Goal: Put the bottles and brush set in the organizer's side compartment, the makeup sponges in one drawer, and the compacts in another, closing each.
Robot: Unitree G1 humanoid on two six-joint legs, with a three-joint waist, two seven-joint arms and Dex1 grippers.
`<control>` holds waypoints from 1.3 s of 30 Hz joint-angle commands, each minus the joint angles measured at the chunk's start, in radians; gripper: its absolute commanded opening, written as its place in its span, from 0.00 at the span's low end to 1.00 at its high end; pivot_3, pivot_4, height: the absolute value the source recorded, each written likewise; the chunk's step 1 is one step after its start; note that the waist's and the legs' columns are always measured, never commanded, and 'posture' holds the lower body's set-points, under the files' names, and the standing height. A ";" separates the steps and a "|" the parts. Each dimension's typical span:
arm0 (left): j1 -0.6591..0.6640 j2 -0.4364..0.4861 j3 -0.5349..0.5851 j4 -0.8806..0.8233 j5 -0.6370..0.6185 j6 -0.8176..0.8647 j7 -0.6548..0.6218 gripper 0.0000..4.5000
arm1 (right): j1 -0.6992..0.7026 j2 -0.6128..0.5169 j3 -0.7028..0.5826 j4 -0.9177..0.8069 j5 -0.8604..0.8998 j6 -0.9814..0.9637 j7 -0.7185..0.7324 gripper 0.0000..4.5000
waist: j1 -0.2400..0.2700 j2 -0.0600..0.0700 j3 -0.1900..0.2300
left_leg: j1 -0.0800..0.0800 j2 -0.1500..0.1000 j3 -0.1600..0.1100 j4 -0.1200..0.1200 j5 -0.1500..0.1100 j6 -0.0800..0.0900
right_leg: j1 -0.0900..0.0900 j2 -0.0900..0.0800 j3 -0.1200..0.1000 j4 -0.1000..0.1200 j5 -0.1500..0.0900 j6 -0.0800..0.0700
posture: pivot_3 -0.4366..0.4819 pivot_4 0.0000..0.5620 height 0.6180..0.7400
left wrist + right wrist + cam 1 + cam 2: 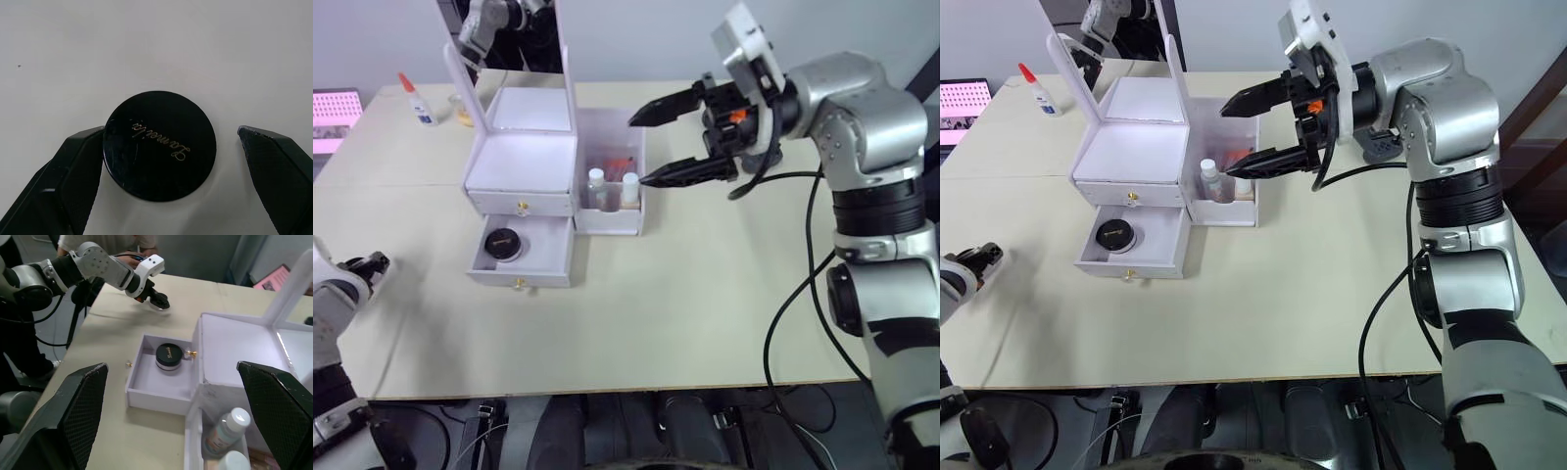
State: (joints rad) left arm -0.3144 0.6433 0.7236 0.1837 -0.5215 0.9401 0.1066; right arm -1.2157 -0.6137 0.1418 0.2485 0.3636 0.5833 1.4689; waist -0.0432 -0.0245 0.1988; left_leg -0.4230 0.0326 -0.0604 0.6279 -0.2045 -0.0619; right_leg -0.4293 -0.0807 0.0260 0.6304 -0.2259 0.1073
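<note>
The left gripper (168, 169) is hanging over the pale table (705, 294) at the near left edge with its jaws spread wide, and a round black compact (160, 144) with gold script on its lid is lying flat between them, its rim touching or nearly touching one finger (73, 166) while the other finger is standing apart from it. This compact is looking small, rigid and light, with a glossy lid that is likely to be slippery, so the sound hold is probably across its rim at the widest part, both pads meeting the edge squarely; a lopsided close could be nudging it sideways or squirting it out. Moving right, the white organizer (521, 162) is standing with its mirror up, the upper drawer shut and the lower drawer (521, 259) pulled open, a second compact (501, 244) already sitting inside it. Beside the drawers, the side compartment (610, 211) is holding two white-capped bottles (612, 188), upright, with something reddish behind them that is too small to identify. Just right of that bin and a little above it, the right gripper (651, 147) is hovering with its jaws gaping and holding nothing. Judging by this, the compact at the left jaws is the piece remaining for the open drawer, which is waiting to be closed afterwards.
</note>
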 commanded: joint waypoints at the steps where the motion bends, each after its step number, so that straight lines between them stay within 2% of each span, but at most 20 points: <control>1: -0.031 0.027 -0.004 0.040 0.031 -0.041 -0.015 0.99 | -0.022 -0.024 -0.012 0.020 -0.024 -0.043 -0.014 1.00 | 0.000 0.000 0.000 | 0.000 0.000 0.000 0.000 0.000 0.000 | 0.000 0.000 0.000 0.000 0.000 0.000 | 0.48 0.27 1.00; 6: -0.048 0.019 -0.010 0.060 0.055 -0.042 -0.017 0.99 | -0.030 -0.028 -0.019 0.020 -0.019 -0.041 -0.013 1.00 | 0.000 0.000 0.000 | 0.000 0.000 0.000 -0.001 0.000 0.000 | 0.000 0.000 0.000 0.000 0.001 0.002 | 0.48 0.27 1.00; 10: -0.042 0.001 0.012 0.021 0.060 -0.034 0.000 0.60 | -0.042 -0.028 -0.021 0.040 -0.025 -0.047 -0.017 1.00 | 0.000 0.000 0.000 | 0.000 0.000 0.000 -0.001 0.000 0.000 | 0.000 0.000 0.000 0.000 0.002 0.003 | 0.48 0.27 1.00; 15: -0.004 0.019 -0.013 -0.102 0.083 -0.017 -0.007 0.60 | -0.042 -0.025 -0.011 0.069 -0.043 -0.075 -0.018 1.00 | 0.000 0.000 0.000 | 0.000 0.000 0.000 -0.001 0.000 0.000 | 0.000 0.000 0.000 0.000 0.002 0.003 | 0.48 0.27 1.00; 20: 0.083 0.077 -0.086 -0.380 0.024 -0.013 -0.201 0.60 | -0.025 -0.020 -0.006 0.059 -0.046 -0.082 -0.020 1.00 | 0.000 0.000 0.001 | 0.000 0.000 0.000 -0.001 0.000 -0.001 | 0.000 0.000 0.000 0.000 0.002 0.003 | 0.48 0.27 1.00; 22: 0.183 0.154 -0.147 -0.550 0.047 -0.111 -0.343 0.60 | -0.010 -0.023 -0.007 0.050 -0.044 -0.085 -0.021 1.00 | -0.002 -0.001 0.000 | -0.001 0.000 0.000 -0.001 0.001 -0.002 | 0.000 -0.001 0.000 -0.001 0.000 0.000 | 0.48 0.27 1.00; 26: 0.247 0.176 -0.188 -0.754 -0.069 -0.084 -0.479 0.60 | 0.002 -0.032 -0.011 0.056 -0.046 -0.097 -0.021 1.00 | 0.000 0.001 0.001 | -0.001 0.000 0.001 -0.002 0.001 -0.003 | -0.001 -0.001 0.000 -0.002 0.000 -0.001 | 0.48 0.27 1.00; 30: 0.191 0.139 -0.264 -0.807 -0.160 -0.026 -0.499 0.60 | 0.010 -0.039 -0.015 0.046 -0.040 -0.097 -0.019 1.00 | -0.001 0.002 0.002 | -0.001 0.000 0.001 -0.002 0.002 -0.003 | -0.001 -0.001 0.001 -0.001 0.000 -0.001 | 0.48 0.27 1.00; 33: 0.124 0.120 -0.371 -0.797 -0.152 0.012 -0.474 0.60 | 0.015 -0.043 -0.017 0.034 -0.035 -0.089 -0.026 1.00 | 0.000 0.001 0.002 | -0.001 0.000 0.000 -0.001 0.002 -0.002 | -0.001 -0.001 0.001 0.000 0.000 -0.001 | 0.48 0.27 1.00; 39: 0.032 0.084 -0.512 -0.725 -0.111 0.053 -0.451 0.60 | 0.036 -0.065 -0.028 -0.018 -0.028 -0.067 -0.044 1.00 | 0.000 0.001 0.002 | -0.001 0.000 0.000 -0.001 0.002 -0.002 | -0.001 0.000 0.001 0.000 0.000 0.000 | 0.48 0.27 1.00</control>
State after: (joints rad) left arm -0.2682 0.7252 0.2286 -0.5430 -0.6480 0.9933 -0.3455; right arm -1.1679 -0.6615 0.1467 0.2722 0.3214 0.5153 1.4327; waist -0.0436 -0.0231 0.2004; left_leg -0.4240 0.0324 -0.0601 0.6270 -0.2028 -0.0641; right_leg -0.4301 -0.0811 0.0265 0.6302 -0.2261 0.1071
